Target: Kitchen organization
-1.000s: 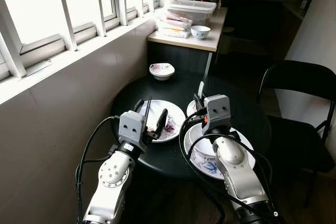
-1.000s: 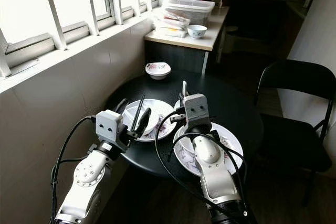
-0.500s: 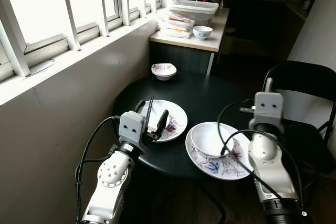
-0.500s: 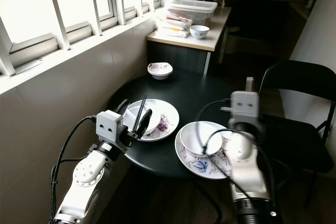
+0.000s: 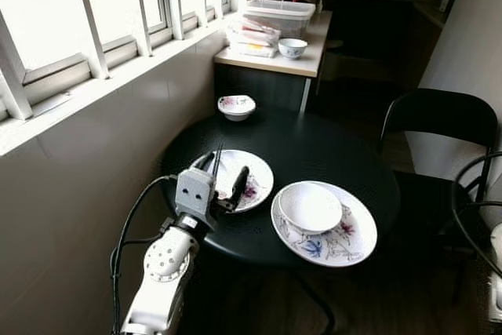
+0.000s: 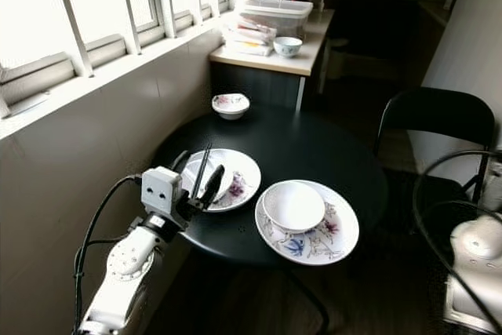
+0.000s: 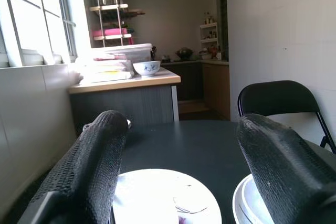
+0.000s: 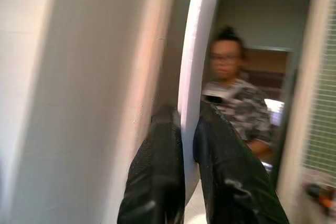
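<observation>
While the left arm is reaching over the near edge of the round black table (image 5: 314, 143), the left gripper (image 5: 226, 182) is hovering above a flowered plate (image 5: 255, 174), its two black fingers spread apart and clasping nothing. Just beside that plate, a white bowl (image 5: 311, 206) is sitting inside a larger flowered plate (image 5: 349, 237) on the robot's right half of the table. A small patterned bowl (image 5: 236, 106) is resting at the far edge, near the wall. Beyond it, a counter (image 5: 306, 60) is carrying a clear plastic bin (image 5: 278, 15), stacked packets and a blue-and-white bowl (image 5: 292, 47). A black folding chair (image 5: 439, 119) is standing to the right of the table.

In the right eye view, the right arm (image 6: 474, 272) is showing at the lower right corner, well apart from the table, with black cables looping over it.

Looking along the left wrist view, the fingers (image 7: 86, 166) are standing wide apart, framing the table, the white plate below and the counter behind.

In the right wrist view, the right gripper (image 8: 188, 145) is clamping a thin white plate (image 8: 195, 51) edge-on between its fingers, the plate standing upright. The picture is blurring; a person (image 8: 236, 103) in a patterned top is standing in a doorway behind.
</observation>
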Controlling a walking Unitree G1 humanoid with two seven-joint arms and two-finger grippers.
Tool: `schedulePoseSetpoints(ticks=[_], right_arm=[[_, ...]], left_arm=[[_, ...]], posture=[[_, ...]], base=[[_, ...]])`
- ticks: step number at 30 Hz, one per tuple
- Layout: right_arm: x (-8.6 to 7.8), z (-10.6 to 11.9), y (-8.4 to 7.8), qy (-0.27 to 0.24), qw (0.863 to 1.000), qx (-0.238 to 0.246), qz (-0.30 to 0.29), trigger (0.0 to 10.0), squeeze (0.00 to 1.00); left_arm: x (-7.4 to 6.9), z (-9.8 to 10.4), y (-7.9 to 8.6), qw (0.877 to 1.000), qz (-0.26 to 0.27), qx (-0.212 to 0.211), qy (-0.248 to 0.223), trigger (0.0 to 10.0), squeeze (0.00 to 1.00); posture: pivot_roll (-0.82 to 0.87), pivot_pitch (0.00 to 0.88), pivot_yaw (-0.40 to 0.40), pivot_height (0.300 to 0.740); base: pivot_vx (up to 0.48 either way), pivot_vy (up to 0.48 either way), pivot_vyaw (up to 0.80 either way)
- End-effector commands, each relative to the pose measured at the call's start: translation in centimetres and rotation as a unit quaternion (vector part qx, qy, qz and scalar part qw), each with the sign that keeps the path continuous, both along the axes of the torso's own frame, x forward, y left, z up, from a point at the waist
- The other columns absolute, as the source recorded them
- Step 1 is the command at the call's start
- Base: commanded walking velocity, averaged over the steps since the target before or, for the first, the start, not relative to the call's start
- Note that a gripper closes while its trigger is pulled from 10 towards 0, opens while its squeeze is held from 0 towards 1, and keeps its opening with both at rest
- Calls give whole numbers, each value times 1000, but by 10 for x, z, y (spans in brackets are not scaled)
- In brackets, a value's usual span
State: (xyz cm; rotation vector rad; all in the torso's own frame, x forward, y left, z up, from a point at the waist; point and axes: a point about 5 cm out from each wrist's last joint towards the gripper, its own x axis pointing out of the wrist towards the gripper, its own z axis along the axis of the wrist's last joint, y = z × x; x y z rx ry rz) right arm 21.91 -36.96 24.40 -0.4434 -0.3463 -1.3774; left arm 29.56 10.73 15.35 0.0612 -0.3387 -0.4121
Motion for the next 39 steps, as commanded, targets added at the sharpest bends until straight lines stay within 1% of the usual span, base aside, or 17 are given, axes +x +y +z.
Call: schedulePoseSetpoints(ticks=[1,2,3,4,5,8,10,11,15,16,17,18,21,24,27,39], right_arm=[[-13,3,-10,-16,999,10,-35,0,0],[-29,6,-27,-20,997,7,-78,0,0],[-37,7,-33,-22,995,6,-96,0,0],[-48,9,-47,-24,992,7,-125,0,0],[-48,9,-47,-24,992,7,-125,0,0],[-79,17,-75,-31,981,6,-192,0,0],[-80,18,-76,-32,980,6,-195,0,0],[-79,19,-75,-32,981,8,-190,0,0],[-65,16,-68,-31,986,11,-162,0,0],[-65,16,-68,-31,986,11,-162,0,0],[-58,11,-65,-29,988,17,-151,0,0],[-55,9,-64,-28,989,20,-145,0,0],[-51,8,-62,-25,990,24,-136,0,0],[-43,8,-58,-16,994,16,-111,0,0],[-38,5,-58,-11,995,26,-98,0,0],[-32,2,-57,-2,996,32,-80,0,0]], left_arm=[[0,-2,-4,1000,-9,6,3,10000,0],[0,-2,-5,1000,-11,5,4,10000,0],[1,-2,-5,1000,-12,4,4,10000,0],[1,-2,-6,1000,-15,6,4,10000,0],[1,-2,-6,1000,-15,6,4,10000,0],[3,-1,-6,1000,-21,9,3,10000,0],[3,-1,-6,1000,-21,9,3,10000,0],[4,-1,-5,1000,-20,10,3,10000,0],[4,-1,-5,1000,-22,11,3,10000,0],[4,-1,-5,1000,-22,11,3,10000,0],[4,-1,-7,1000,-23,11,2,10000,0],[3,-1,-7,1000,-23,10,2,10000,0],[3,-1,-7,1000,-23,10,2,10000,0],[3,-2,-5,1000,-21,12,4,10000,0],[3,-2,-6,1000,-22,12,4,10000,0],[4,-2,-9,1000,-24,9,3,10000,0]], posture=[[-2,0,-43,740],[-18,0,-32,740],[-21,0,-29,740],[-26,0,-24,740],[-26,0,-24,740],[-28,0,-18,740],[-28,0,-18,740],[-32,0,-16,740],[-29,0,-17,740],[-29,0,-17,740],[-23,0,-18,740],[-21,0,-18,740],[-18,0,-19,740],[-17,0,-18,740],[-21,0,-19,740],[-27,0,-24,740]], base=[[0,0,0],[0,0,0],[0,0,0],[0,0,0],[0,0,0],[0,0,0],[0,0,0],[0,0,0],[0,0,0],[0,0,0],[0,0,0],[0,0,0],[0,0,0],[0,0,0],[0,0,0],[0,0,0]])
